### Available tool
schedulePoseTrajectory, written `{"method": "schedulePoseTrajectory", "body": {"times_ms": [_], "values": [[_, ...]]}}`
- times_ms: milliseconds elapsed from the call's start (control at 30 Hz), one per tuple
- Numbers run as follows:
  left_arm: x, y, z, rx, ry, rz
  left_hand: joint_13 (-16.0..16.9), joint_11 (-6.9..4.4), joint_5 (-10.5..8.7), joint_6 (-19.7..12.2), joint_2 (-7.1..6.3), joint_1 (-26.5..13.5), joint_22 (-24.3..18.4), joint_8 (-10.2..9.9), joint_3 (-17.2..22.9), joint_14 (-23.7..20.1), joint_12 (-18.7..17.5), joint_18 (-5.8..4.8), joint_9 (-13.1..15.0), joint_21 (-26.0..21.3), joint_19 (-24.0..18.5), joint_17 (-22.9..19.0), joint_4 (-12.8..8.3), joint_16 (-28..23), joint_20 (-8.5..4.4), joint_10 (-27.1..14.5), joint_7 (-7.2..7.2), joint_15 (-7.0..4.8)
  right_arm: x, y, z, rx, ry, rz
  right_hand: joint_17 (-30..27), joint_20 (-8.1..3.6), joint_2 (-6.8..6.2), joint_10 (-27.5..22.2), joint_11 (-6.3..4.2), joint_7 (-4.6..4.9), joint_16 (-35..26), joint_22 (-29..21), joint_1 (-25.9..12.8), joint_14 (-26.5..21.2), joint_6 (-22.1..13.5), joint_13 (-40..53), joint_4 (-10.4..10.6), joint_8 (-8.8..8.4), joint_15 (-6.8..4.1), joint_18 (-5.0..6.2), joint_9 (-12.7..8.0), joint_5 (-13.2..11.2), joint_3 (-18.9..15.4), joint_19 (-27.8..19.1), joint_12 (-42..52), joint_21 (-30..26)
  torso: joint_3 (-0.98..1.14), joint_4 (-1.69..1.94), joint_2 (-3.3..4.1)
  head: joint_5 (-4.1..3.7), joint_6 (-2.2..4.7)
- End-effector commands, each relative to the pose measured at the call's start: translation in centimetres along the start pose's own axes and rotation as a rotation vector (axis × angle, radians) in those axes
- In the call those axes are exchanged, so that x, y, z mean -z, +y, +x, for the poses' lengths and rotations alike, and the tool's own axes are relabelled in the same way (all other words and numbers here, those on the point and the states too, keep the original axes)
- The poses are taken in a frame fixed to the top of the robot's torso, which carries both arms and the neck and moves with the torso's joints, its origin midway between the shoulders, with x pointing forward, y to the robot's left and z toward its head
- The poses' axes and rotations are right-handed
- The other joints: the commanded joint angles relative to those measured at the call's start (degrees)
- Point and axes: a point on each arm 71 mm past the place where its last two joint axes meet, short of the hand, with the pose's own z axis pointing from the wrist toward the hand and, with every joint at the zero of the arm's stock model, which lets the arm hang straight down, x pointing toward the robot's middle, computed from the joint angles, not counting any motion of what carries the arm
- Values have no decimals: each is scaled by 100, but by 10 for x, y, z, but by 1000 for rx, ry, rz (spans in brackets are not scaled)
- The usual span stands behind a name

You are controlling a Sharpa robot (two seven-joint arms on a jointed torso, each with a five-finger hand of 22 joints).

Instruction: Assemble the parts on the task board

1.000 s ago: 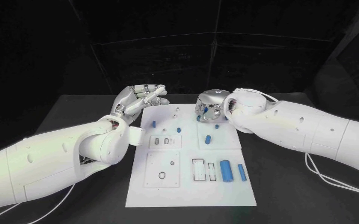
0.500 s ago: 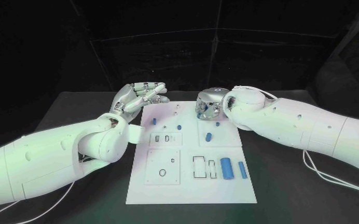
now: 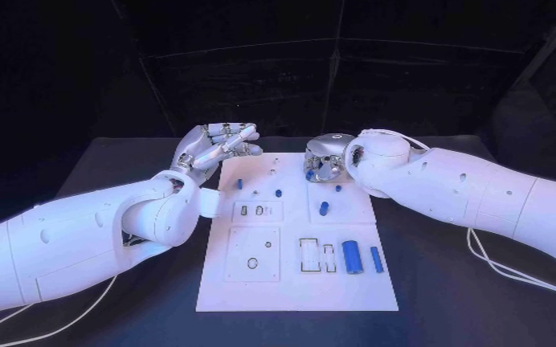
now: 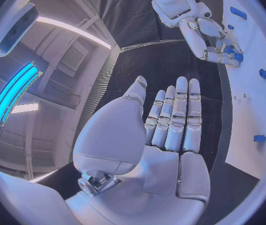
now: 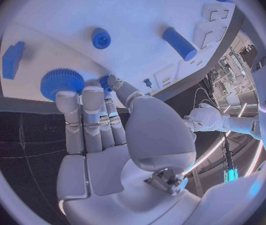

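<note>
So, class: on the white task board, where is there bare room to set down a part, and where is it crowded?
Free: the task board's near strip, below the square plate and the two blue cylinders. Crowded: the far end, where the right hand works among small blue parts.

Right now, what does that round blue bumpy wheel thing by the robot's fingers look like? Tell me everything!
The blue gear is a small round wheel with fine ridges all around its rim and a flat top, and it looks like matte plastic. It sits flat on the white task board, near the board's far edge. The right hand reaches over it, and its fingertips lie at the gear's edge, seeming to touch it. Another smaller blue part sits just beside it, at the thumb tip.
</note>
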Motion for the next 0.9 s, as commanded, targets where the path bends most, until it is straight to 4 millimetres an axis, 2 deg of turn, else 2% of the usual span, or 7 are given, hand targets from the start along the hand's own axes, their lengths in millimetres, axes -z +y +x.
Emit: {"method": "schedulePoseTrajectory", "body": {"times_ms": [33, 100, 233, 333, 533, 800, 900], "values": [[-1, -1, 0, 0, 11, 7, -7, 34, -24, 14, 54, 16, -4, -19, -10, -4, -26, 72, -6, -18, 43, 5, -38, -36, -14, 1, 40, 34, -1, 2, -1, 7, -6, -14, 48, 4, 38, 69, 3, -8, 68, 49, 57, 69, 63, 11, 11, 25, -45, -95, 7, -44, 84, 32, 10, 51, -4, 8, -9, 20, 15], [-1, -1, -1, -2, 8, 6, -7, 36, -25, 16, 61, 15, -8, -26, -10, -12, -35, 72, -6, -22, 44, 6, -45, -50, -12, 2, 42, 38, -1, 2, -2, 6, -26, -18, 101, -4, 49, 117, -9, -19, 139, 104, 75, 60, 115, 19, 21, 32, -53, -101, 8, -45, 152, 41, 12, 97, -9, 6, 4, 32, 19], [-1, -1, -2, -3, 6, 7, -7, 36, -25, 16, 61, 15, -8, -26, -10, -12, -35, 72, -6, -22, 44, 6, -45, -50, -12, 2, 42, 38, 1, 4, -7, 0, -96, -32, 271, -21, 91, 242, -48, -52, 314, 306, 114, 72, 241, 50, 44, 69, -80, -134, 23, -53, 263, 134, 42, 230, -5, 9, 6, 42, -35], [-1, -1, -3, -4, 5, 7, -7, 36, -25, 16, 61, 15, -8, -26, -10, -12, -35, 72, -6, -22, 44, 6, -45, -50, -12, 2, 42, 38, 3, 5, -11, -12, -145, -40, 398, -35, 81, 310, -74, -78, 441, 433, 93, 89, 306, 74, 80, 89, -98, -155, 32, -71, 289, 200, 54, 314, -3, 4, 3, 56, -45], [-1, -1, -5, -7, 0, 7, -6, 38, -25, 18, 68, 16, -11, -32, -9, -19, -42, 71, -6, -26, 44, 7, -52, -63, -10, 3, 43, 40, 8, 9, -16, -40, -214, -36, 462, -45, 59, 339, -86, -93, 521, 491, 36, 91, 340, 90, 146, 90, -106, -164, 35, -102, 298, 219, 42, 359, -6, -11, -4, 71, -2], [-1, -1, -7, -13, -8, 10, -4, 39, -25, 32, 75, 23, -20, -41, -7, -38, -54, 69, -4, -39, 36, 9, -74, -94, -5, 17, 44, 47, -5, 14, -23, -56, -264, 30, 602, -51, 38, 345, -92, -99, 656, 618, 1, 109, 345, 101, 201, 77, -111, -187, 33, -141, 319, 285, 22, 435, -3, 13, 17, 53, 46], [-2, -1, -6, -12, -7, 10, -4, 39, -25, 32, 75, 23, -20, -41, -7, -38, -54, 69, -4, -39, 36, 9, -74, -94, -5, 17, 44, 47, -13, 18, -25, -60, -265, 36, 628, -51, 21, 342, -90, -99, 687, 635, -17, 110, 340, 103, 222, 68, -111, -190, 30, -151, 322, 291, 12, 449, -6, 16, 14, 53, 12]]}}
